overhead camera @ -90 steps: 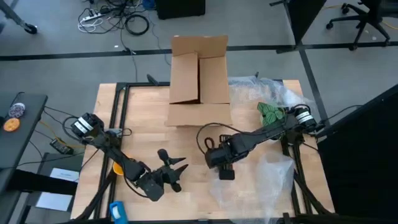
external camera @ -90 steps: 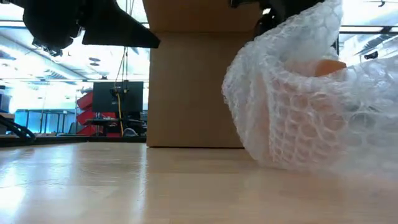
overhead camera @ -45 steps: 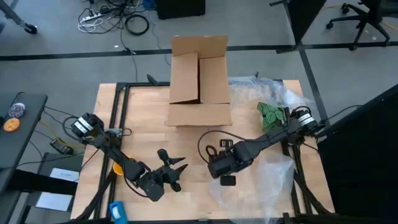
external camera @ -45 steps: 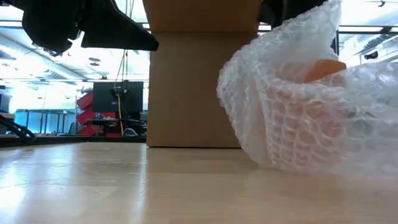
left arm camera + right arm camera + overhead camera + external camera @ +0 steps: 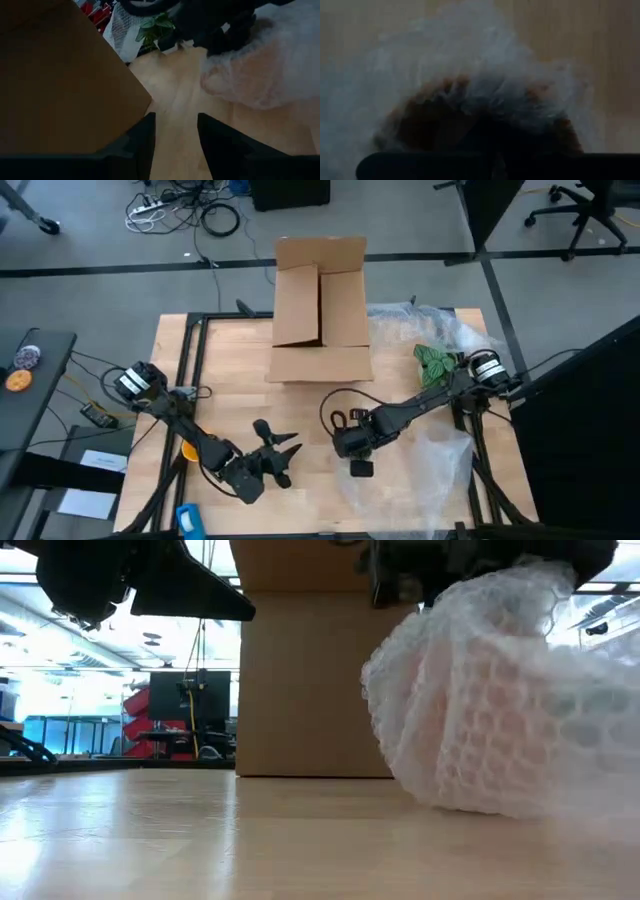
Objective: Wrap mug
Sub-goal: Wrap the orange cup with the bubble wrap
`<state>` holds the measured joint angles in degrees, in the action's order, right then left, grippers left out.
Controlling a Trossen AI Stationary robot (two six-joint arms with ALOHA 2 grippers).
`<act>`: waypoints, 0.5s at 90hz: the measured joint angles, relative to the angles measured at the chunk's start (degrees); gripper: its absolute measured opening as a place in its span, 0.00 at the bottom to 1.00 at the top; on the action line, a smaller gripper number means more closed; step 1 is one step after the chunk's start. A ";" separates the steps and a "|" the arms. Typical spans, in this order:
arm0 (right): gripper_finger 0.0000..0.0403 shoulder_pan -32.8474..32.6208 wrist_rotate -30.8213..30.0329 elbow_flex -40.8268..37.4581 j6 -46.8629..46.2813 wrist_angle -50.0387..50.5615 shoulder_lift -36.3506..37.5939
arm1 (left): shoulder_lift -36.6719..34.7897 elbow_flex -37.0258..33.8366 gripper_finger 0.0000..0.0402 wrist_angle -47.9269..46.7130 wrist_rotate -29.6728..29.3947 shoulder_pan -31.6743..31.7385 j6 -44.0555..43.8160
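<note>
Here the right hand (image 5: pixel 358 452) presses crinkly bubble wrap (image 5: pixel 480 720), grip unclear; left hand (image 5: pixel 175 135) gapes.

Surface: I see a light wooden table (image 5: pixel 230 395).
Far side: cardboard box (image 5: pixel 320 305).
Right side: bubble wrap (image 5: pixel 490 720) heaped on it.

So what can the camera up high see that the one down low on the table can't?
Only the high view shows the leafy green plant, both whole arms and the floor cables. Only the low view shows the bubble wrap's bubbly bundle from the side, with the right end effector pressing on top, plus the room behind. Both show the cardboard box and wooden table.
</note>
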<state>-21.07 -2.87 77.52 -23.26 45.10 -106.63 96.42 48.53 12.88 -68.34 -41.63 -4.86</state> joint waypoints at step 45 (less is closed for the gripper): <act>0.00 -1.03 -0.04 19.06 1.65 20.37 -0.11 | 0.00 0.00 0.33 -1.10 0.00 0.04 0.00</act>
<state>-22.10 -2.91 96.58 -21.61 65.47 -106.74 96.42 48.53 11.78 -68.34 -41.58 -4.86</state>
